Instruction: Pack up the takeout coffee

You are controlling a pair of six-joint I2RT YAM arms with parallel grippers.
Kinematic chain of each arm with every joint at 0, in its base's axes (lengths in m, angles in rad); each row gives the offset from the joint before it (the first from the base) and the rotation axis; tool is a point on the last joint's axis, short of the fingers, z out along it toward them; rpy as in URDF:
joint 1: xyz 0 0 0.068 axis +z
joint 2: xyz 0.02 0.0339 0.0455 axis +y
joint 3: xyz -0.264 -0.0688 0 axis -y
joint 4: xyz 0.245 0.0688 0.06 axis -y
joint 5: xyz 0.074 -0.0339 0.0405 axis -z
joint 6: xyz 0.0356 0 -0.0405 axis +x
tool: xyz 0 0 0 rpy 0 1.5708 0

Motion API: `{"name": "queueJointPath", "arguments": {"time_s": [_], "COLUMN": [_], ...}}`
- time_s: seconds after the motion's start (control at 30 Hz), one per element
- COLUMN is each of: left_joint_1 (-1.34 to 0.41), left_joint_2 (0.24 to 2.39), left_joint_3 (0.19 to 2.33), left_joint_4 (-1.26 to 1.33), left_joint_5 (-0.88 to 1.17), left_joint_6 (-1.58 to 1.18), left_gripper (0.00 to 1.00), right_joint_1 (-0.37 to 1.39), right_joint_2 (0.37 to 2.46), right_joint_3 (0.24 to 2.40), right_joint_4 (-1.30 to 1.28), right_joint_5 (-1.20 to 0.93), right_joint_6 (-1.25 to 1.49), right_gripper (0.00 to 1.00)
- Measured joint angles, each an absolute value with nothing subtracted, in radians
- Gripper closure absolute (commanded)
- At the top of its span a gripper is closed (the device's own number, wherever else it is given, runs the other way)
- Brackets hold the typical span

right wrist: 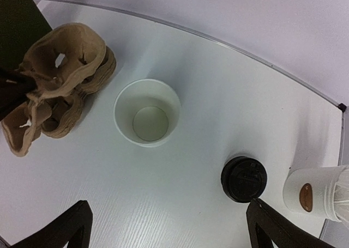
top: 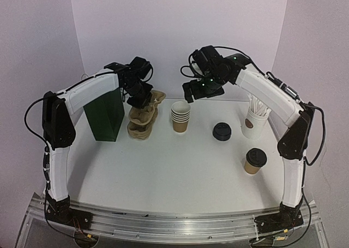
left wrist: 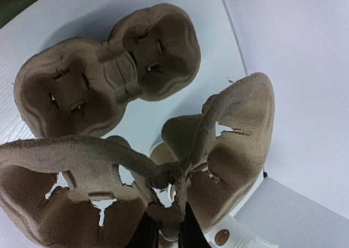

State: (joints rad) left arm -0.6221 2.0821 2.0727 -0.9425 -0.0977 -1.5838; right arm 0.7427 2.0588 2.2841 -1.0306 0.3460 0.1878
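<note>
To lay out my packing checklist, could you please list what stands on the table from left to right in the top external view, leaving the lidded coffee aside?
Dark green paper bag → cardboard cup carriers → stack of lidless brown cups → black lid → white cup of sticks

Lidded takeout coffee [top: 254, 161] upright, front-right

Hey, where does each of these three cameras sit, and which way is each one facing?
Top external: above and behind the bases, facing down over the table; both arms show.
Left wrist: on the left arm, looking down past the left hand at the pulp carrier it pinches.
Right wrist: on the right arm, facing down at the cup stack and black lid; open right hand at the bottom.
Shared: both wrist views show the pulp carrier.
</note>
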Motion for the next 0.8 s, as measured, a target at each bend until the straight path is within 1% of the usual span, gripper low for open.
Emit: {"name": "queueJointPath", "arguments": {"time_s": [0.23, 0.43, 0.63, 0.8], "left_joint_1": [-0.669, -0.724, -0.811, -0.887], "left_joint_2": [2.071, 1.990, 1.853, 1.822], "left_joint_3": [2.054, 1.951, 1.808, 1.759], "left_joint_4": [-0.960, -0.961, -0.908, -0.856], "left_joint_5": [-0.073, -0.065, -0.021, 0.100], "left_joint_6": [-1.503, -1.371, -1.169, -0.936], "left_gripper": [0.92, 0.94, 0.94, 0.93], "right_joint_1": [0.689, 0.655, 0.656, 0.657], "right_joint_2": [2.005, 1.928, 1.872, 1.826], "right_joint_3": [2.259, 2.191, 2.128, 2.070], "right_joint_4": [-1.019, -1.005, -0.999, -0.996], "right_joint_5": [0.402, 0.441, 0.462, 0.476], "right_joint_6": [0.181, 0.182, 0.189, 0.208], "right_gripper": [0.02, 0.02, 0.02, 0.02]}}
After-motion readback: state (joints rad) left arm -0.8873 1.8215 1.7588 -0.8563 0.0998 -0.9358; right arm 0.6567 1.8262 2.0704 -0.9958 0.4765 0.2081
